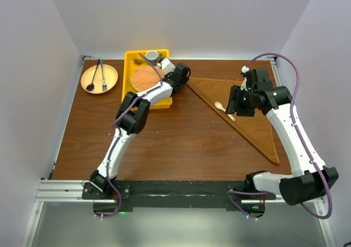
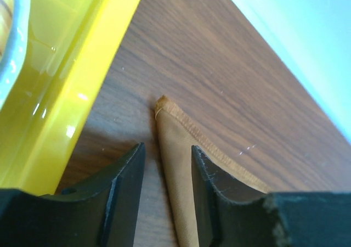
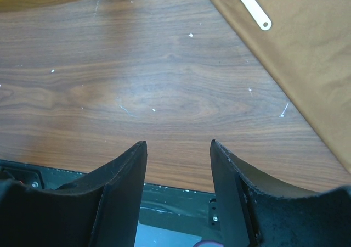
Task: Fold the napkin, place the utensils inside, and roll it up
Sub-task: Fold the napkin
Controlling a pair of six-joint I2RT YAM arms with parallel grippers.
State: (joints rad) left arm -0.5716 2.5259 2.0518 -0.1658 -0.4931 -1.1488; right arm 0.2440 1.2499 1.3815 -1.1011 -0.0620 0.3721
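The rust-brown napkin lies folded into a long triangle on the right half of the table. A small cream spoon rests on it near the folded edge; its handle end shows in the right wrist view. My left gripper is at the napkin's far-left tip, next to the yellow tray. In the left wrist view the napkin's pointed corner lies between the fingers of my left gripper, with a gap on the left side. My right gripper hovers open above the napkin, and the fingers of my right gripper are empty.
A yellow tray at the back holds a round orange woven mat and a cup; its wall is just left of my left fingers. A tan plate with a purple spoon and a dark fork sits far left.
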